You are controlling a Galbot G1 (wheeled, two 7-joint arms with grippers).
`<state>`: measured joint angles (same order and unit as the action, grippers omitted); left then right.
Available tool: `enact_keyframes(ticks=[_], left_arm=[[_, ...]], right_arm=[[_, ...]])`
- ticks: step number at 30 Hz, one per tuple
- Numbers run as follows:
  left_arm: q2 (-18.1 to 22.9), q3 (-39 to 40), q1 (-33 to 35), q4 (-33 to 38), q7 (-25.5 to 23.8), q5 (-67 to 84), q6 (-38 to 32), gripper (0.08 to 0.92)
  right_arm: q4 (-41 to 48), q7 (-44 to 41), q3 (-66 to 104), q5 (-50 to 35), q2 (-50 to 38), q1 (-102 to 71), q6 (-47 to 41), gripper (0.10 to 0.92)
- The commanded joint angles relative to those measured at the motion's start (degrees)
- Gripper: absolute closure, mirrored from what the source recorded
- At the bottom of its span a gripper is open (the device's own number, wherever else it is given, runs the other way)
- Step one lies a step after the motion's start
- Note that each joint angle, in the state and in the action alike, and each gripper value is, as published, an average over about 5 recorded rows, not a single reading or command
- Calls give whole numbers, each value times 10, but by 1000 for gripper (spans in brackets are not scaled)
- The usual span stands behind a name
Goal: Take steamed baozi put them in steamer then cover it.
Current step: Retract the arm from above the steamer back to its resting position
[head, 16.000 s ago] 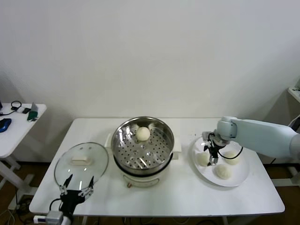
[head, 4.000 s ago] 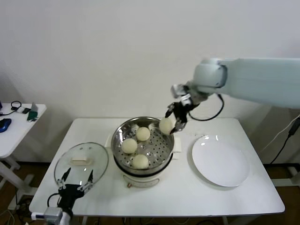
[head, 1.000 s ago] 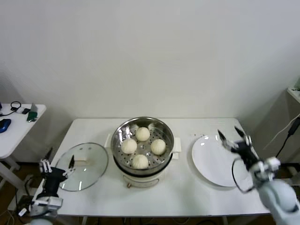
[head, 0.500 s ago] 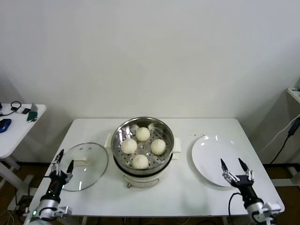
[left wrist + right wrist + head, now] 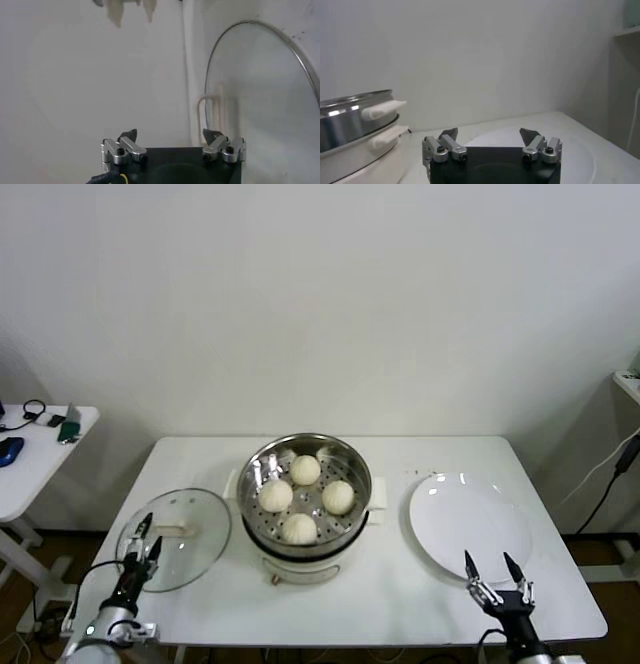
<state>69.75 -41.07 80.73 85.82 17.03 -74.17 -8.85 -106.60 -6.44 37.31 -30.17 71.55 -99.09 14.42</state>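
Four cream-white baozi lie in the shiny steamer at the table's middle. The steamer also shows in the right wrist view. The clear glass cover with its cream handle lies flat on the table left of the steamer. It also shows in the left wrist view. My left gripper is open and empty at the cover's left edge, low by the table's front left. My right gripper is open and empty at the table's front right, just in front of the white plate.
An empty white plate lies right of the steamer. A small side table with a few items stands at the far left. A shelf edge shows at the far right.
The right gripper has risen and moved toward the table's front edge. The left one has drawn nearer the cover's left rim. Three baozi have gone from the plate into the steamer; the steamer and cover have not moved.
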Motion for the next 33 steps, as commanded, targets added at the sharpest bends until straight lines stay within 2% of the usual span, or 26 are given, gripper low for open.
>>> enact_keyframes(ticks=[1,17,20,33], left_arm=[[0,6,-61,-66,5,-34,0,177],[7,19,-86,-86,-11,-6,32,190],[13,20,-87,-91,-13,-2,34,247],[38,18,-97,-97,-12,-5,36,625]], right_arm=[[-7,0,0,17,29,-22,10,203],[-19,3,2,36,40,-33,20,203],[-16,2,0,37,41,-32,22,203],[-5,2,-4,39,40,-34,35,203]])
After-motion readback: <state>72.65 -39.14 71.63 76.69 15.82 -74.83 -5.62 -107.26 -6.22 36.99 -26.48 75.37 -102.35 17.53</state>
